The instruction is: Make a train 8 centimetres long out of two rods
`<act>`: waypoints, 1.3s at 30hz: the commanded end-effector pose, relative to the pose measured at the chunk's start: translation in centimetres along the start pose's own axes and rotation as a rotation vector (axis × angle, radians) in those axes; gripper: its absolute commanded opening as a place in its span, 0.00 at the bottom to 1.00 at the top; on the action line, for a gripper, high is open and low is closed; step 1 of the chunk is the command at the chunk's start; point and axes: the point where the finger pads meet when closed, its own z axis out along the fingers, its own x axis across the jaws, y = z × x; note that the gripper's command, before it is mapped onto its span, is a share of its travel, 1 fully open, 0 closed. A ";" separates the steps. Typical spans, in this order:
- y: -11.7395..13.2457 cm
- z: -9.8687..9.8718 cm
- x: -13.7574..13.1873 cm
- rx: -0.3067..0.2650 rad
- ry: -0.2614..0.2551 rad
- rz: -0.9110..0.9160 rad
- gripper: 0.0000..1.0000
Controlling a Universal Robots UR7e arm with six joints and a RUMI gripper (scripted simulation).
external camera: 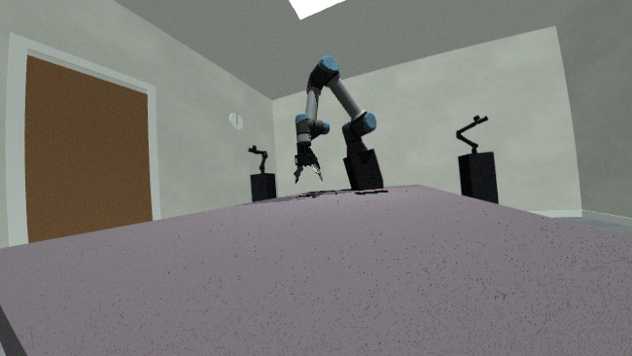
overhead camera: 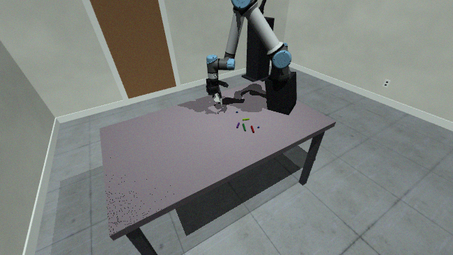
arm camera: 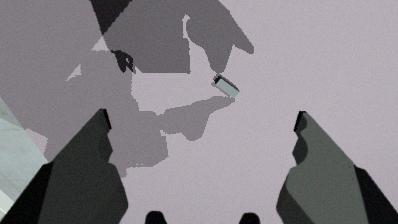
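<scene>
Below the spread, empty end effector, a grey rod lies apart, ahead of its fingertips.

One grey rod ahead of the open jaws, one lime rod, one purple rod, one green rod, one red rod, two blue rods well off to the jaws' side.

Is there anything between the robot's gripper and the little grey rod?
Nothing visible. The open gripper hangs above the table, and the grey rod lies just ahead on the bare surface, only shadows around it.
</scene>
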 end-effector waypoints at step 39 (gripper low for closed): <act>0.2 0.1 4.0 0.000 0.001 0.532 1.00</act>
